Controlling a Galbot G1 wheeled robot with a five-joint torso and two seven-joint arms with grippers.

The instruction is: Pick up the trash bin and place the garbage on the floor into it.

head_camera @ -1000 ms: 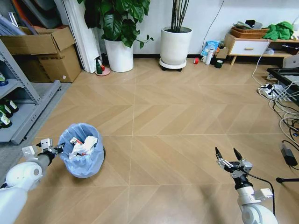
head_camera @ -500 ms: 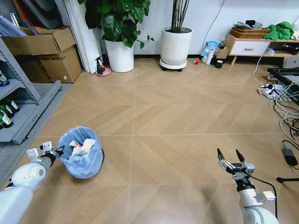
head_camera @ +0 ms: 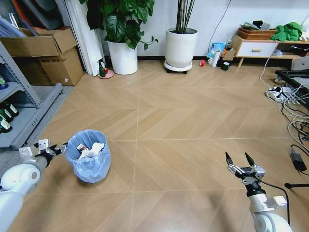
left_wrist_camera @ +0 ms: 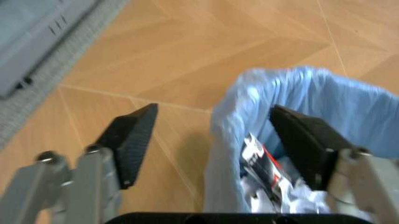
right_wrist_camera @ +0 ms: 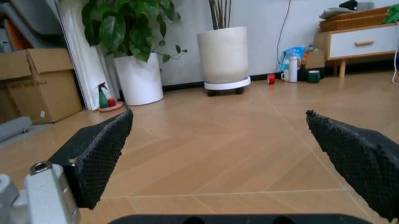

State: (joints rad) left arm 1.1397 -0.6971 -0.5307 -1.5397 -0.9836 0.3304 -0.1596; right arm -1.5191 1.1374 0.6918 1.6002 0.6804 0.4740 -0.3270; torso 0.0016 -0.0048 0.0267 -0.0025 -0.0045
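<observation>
In the lower left of the head view, the trash bin (head_camera: 89, 162) stands on the floor (head_camera: 183, 121), its light blue bag holding white garbage (head_camera: 91, 150). My left gripper (head_camera: 59, 150) sits at the bin's left rim with its jaws apart; the left wrist view shows them straddling the bag's edge (left_wrist_camera: 227, 126), one pad outside and one pad inside above the litter (left_wrist_camera: 265, 175). My right gripper (head_camera: 240, 159) hovers at the lower right, well apart from the bin, fingers spread wide over bare planks.
</observation>
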